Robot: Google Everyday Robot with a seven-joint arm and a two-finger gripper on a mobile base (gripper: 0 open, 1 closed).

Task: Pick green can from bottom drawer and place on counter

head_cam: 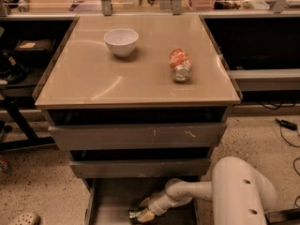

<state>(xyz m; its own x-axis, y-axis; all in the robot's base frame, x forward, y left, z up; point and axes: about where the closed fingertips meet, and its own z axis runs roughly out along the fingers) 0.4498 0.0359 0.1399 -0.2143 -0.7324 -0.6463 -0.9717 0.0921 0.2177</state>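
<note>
The bottom drawer [108,197] is pulled out beneath the two wider drawers, which sit nearly closed, so its shallow floor is open from above. That is why the arm [190,190] comes in low from the right and angles down into it. The gripper [146,211] is at the front of that drawer, right against the green can [135,215], which appears to lie on its side on the drawer floor by the bottom edge of the view. Whether the gripper has clamped the can or only meets it, I cannot tell. The counter [84,81] above carries a white bowl [121,41] to the left and an orange-and-white can [180,64] lying to the right. The bare front stretch looks the likeliest landing place.
</note>
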